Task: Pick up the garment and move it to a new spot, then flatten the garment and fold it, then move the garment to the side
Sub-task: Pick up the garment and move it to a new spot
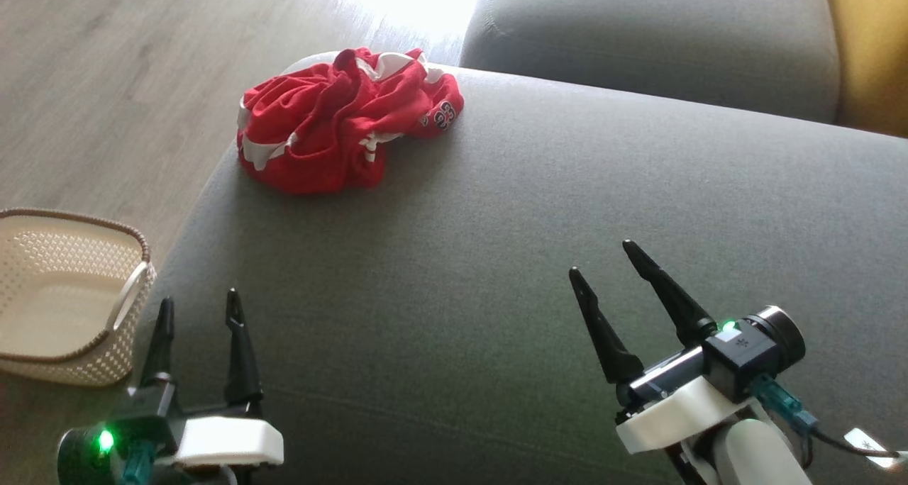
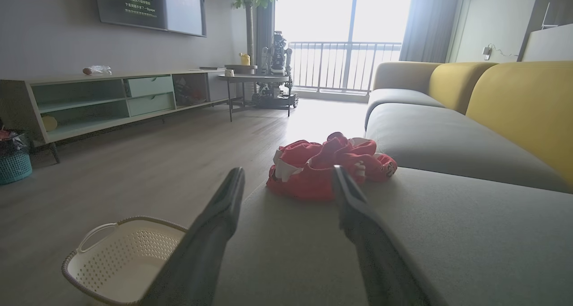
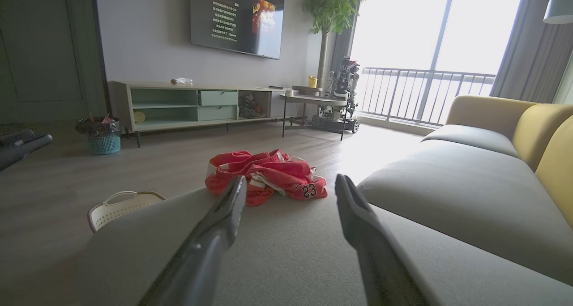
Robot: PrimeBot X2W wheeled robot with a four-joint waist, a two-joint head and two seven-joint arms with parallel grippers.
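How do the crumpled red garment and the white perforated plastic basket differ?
The crumpled red garment lies on the grey sofa cushion; the white perforated plastic basket stands on the floor beside it. The garment is bunched, the basket rigid and empty. Both sit untouched.

The crumpled red-and-white fabric garment (image 1: pixel 340 120) folds over itself, so its true shape and underside stay hidden. In the left wrist view a dark finger (image 2: pixel 353 207) of the left pincer (image 2: pixel 287 168) covers the garment's near right edge. In the right wrist view a finger (image 3: pixel 226 216) of the right pincer (image 3: pixel 290 177) crosses its lower left. The cream perforated plastic basket (image 1: pixel 85 254) is cut off by the head view's left edge. The text on the wall-mounted black television screen (image 3: pixel 237 19) is too small to read. The small pale item (image 3: pixel 181 80) on the low pale-wood shelf unit (image 3: pixel 152 85) is too small to tell.
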